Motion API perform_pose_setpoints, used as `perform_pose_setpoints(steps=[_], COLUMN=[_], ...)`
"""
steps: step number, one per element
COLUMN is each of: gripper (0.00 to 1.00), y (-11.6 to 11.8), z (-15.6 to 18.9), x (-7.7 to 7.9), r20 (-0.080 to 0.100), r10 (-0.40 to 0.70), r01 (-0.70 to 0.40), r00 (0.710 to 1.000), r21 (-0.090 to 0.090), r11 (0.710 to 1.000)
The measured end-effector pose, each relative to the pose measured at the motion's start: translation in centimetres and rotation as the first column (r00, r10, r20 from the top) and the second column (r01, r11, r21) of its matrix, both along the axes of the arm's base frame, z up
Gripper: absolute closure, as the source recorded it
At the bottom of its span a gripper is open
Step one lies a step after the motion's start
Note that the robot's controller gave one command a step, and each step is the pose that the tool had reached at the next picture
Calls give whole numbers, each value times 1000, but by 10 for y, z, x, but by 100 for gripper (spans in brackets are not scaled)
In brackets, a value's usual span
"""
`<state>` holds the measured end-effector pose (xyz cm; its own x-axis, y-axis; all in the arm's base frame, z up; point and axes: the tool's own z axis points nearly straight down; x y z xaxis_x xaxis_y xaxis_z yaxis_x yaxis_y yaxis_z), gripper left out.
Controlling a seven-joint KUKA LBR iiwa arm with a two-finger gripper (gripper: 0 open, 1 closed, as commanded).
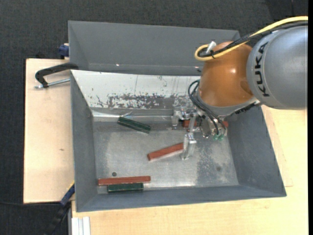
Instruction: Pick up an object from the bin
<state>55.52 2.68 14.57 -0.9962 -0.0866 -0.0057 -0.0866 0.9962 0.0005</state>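
My gripper [188, 152] hangs low over the right middle of the bin floor, under the orange wrist cover. Its metal tip stands at the right end of a flat red-brown bar [164, 153] that lies slanted on the floor; I cannot tell whether it touches the bar. A dark green bar [134, 124] lies to the upper left of it, near the back wall.
Along the front wall at the left, a red-brown bar [123, 180] lies beside a dark green bar [125, 188]. A small dark speck [114, 175] sits just above them. The arm covers the bin's back right corner.
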Motion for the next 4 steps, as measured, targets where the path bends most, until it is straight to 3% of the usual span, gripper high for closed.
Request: perform_pose_setpoints(steps=[1,2,3,4], gripper=[0,0,0,100], y=[-2,4,8,10], z=[-41,-10,-68,-92], x=[-4,-4,-12,-6], r20=[-9,0,0,13], r10=[-5,69,18,58], r01=[5,-69,-18,-58], r00=[1000,998,1000,998], r21=[0,0,1,2], r11=[1000,998,1000,998])
